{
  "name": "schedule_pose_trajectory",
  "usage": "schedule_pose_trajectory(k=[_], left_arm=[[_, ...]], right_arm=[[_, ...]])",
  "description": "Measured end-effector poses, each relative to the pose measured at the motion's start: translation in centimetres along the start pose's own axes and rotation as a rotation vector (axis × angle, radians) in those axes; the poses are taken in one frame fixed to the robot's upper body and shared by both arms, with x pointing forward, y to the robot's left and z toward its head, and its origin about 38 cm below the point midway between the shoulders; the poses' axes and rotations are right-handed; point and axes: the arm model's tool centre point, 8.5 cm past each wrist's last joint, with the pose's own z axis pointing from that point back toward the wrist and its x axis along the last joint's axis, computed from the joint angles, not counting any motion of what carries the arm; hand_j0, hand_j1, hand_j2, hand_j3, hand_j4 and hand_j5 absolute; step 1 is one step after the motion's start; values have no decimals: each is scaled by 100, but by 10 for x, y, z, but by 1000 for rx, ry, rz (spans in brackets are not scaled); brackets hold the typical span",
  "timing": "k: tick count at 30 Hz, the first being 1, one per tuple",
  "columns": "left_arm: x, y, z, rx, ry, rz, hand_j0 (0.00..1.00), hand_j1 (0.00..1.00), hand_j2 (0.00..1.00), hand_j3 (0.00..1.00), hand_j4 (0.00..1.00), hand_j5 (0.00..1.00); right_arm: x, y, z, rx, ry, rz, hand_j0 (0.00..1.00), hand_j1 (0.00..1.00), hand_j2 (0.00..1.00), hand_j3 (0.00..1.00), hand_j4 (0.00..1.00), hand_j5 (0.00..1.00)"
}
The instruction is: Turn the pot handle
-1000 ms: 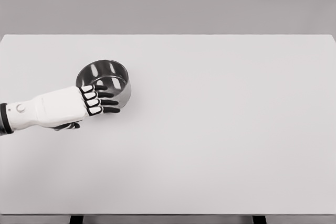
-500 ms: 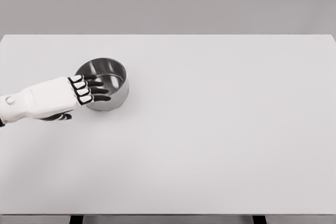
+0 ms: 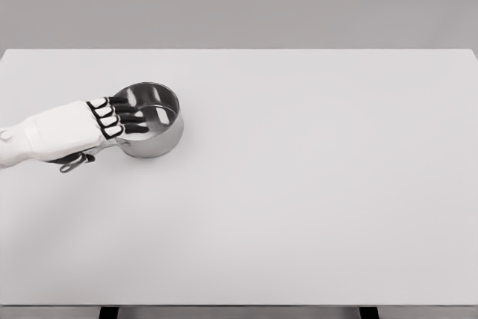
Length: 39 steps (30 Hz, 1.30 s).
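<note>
A shiny steel pot (image 3: 158, 131) stands upright on the left part of the white table (image 3: 299, 184). Its thin handle (image 3: 73, 161) points to the lower left and peeks out from under my left hand, ending in a small loop. My left hand (image 3: 122, 118) comes in from the left edge and lies over the pot's near-left rim. Its dark fingers (image 3: 128, 110) stretch flat across the pot's opening and grasp nothing that I can see. The thumb is partly hidden. My right arm is out of view.
The table's far edge runs across the top of the view and its front edge along the bottom. Apart from the pot, only bare white tabletop shows.
My left hand has drawn back to the left and slightly up, with its fingers sliding across the pot. The pot has shifted a little left, and its handle now shows under the hand.
</note>
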Motion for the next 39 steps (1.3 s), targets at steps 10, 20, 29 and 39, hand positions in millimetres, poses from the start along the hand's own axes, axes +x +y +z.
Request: schedule_pose_trajectory(k=[10, 20, 29, 39], left_arm=[[-10, 0, 8, 14, 43, 20, 100, 100, 100, 100, 100, 100], [-1, 13, 5, 59, 17, 23, 100, 100, 100, 100, 100, 100], [15, -9, 8, 54, 10, 86, 100, 100, 100, 100, 100, 100], [12, -6, 1, 92, 20, 84, 100, 100, 100, 100, 100, 100]], right_arm=[[1, 0, 0, 0, -2, 0, 100, 100, 100, 100, 100, 100], [1, 0, 0, 0, -2, 1, 100, 100, 100, 100, 100, 100], [0, 0, 0, 0, 0, 1, 100, 100, 100, 100, 100, 100], [0, 0, 0, 0, 0, 1, 100, 100, 100, 100, 100, 100]])
